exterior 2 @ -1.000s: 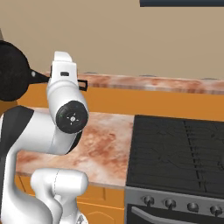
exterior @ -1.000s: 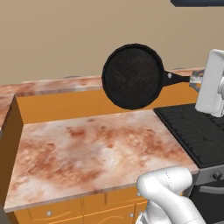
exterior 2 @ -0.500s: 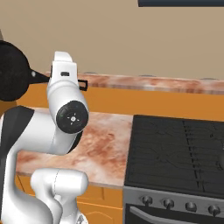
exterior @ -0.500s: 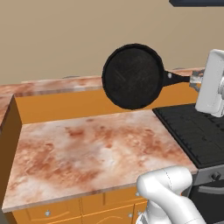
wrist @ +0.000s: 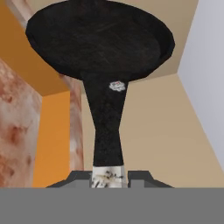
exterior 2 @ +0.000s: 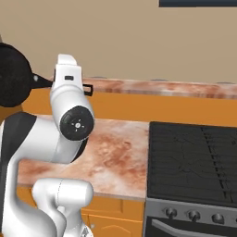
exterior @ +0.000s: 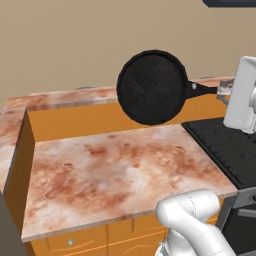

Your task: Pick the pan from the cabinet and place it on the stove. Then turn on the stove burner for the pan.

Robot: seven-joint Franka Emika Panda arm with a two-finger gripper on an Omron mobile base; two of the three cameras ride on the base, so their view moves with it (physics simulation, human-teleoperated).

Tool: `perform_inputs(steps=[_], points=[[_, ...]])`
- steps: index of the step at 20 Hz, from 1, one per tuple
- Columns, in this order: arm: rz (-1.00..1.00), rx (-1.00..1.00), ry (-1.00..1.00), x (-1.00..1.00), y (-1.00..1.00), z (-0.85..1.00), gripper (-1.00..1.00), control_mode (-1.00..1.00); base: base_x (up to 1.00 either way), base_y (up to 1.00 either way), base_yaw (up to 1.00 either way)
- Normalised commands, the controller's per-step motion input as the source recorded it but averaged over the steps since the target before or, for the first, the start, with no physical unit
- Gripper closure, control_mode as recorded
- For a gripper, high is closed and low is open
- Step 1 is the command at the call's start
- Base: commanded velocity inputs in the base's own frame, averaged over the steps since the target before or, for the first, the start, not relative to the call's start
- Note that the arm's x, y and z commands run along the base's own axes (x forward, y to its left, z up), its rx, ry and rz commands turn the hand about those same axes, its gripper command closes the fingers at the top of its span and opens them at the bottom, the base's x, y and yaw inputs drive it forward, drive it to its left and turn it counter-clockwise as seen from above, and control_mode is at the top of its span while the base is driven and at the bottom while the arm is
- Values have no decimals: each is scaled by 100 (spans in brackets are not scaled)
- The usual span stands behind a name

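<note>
The pan (exterior: pixel 152 87), a round matte black skillet, hangs in the air above the marbled countertop (exterior: pixel 115 170), tipped on edge so its inside faces the left base camera. Its long handle (exterior: pixel 205 90) runs right into my gripper (exterior: pixel 223 92), which is shut on the handle's end. In the hand view the handle (wrist: pixel 107 127) rises from between the fingertips (wrist: pixel 78 178) to the pan (wrist: pixel 98 41). From the right base view the pan (exterior 2: pixel 11 76) sits at the left edge, beside the white hand. The stove (exterior 2: pixel 194 157) lies to the right, its grates bare. The cabinet is below the counter.
Round stove knobs (exterior 2: pixel 192 215) line the stove's grey front. An orange raised ledge with a marbled top (exterior: pixel 65 97) runs along the back of the counter, below a beige wall. A dark hood edge (exterior 2: pixel 199 3) hangs above the stove. Wooden drawer fronts (exterior: pixel 70 242) sit below the counter.
The views have shifted slightly, so the base has moved a little. The pan stays in the same grip at the same height.
</note>
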Motion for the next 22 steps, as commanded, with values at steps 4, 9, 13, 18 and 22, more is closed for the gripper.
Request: perform_inputs(steps=[4, 9, 13, 18, 22], points=[[0, 0, 0, 0, 0, 0, 100, 100, 35, 40, -3], [0, 0, 1, 5, 0, 0, 100, -100, 32, 6, 0], [-1, 1, 10, 14, -8, 0, 100, -100, 0, 0, 0], [-1, 7, 15, 0, -48, -6, 100, -100, 0, 0, 0], [-3, 9, 19, 0, -45, -15, 100, -100, 0, 0, 0]])
